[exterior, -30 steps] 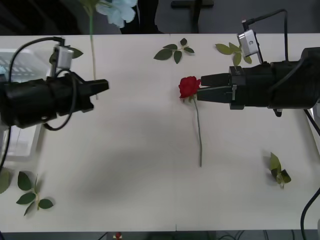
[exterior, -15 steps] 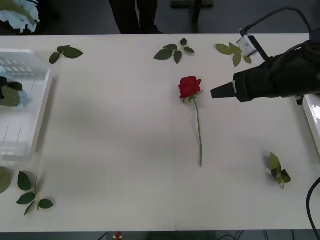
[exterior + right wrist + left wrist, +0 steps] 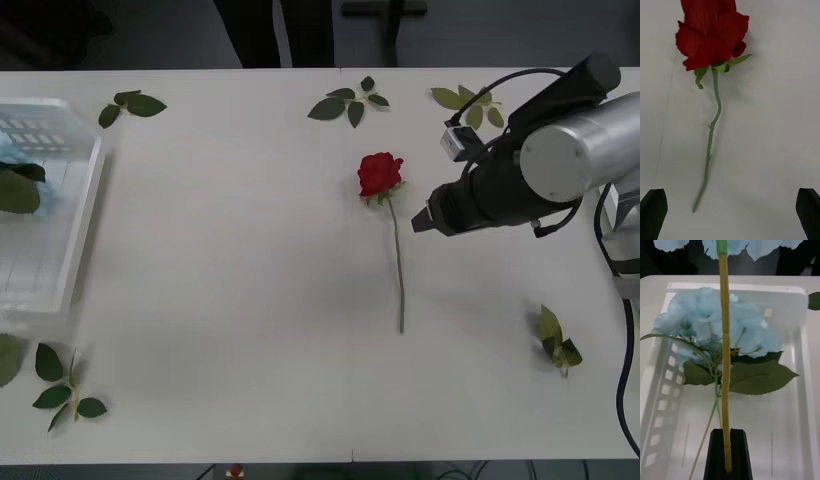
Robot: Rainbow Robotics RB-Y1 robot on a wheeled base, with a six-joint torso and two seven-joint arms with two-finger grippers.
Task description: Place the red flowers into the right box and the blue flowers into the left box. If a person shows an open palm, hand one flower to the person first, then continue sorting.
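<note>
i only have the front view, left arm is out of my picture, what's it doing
Observer: The left gripper is shut on a blue flower's stem, held over the left box.
Operator: anything in that box yet
Observer: Yes, another blue flower with green leaves lies inside it.
Operator: right gripper, open or shut
Observer: Open. In its wrist view the right gripper has its fingers wide apart at the corners, with the red flower lying on the table ahead and its stem end between them, untouched.
</note>
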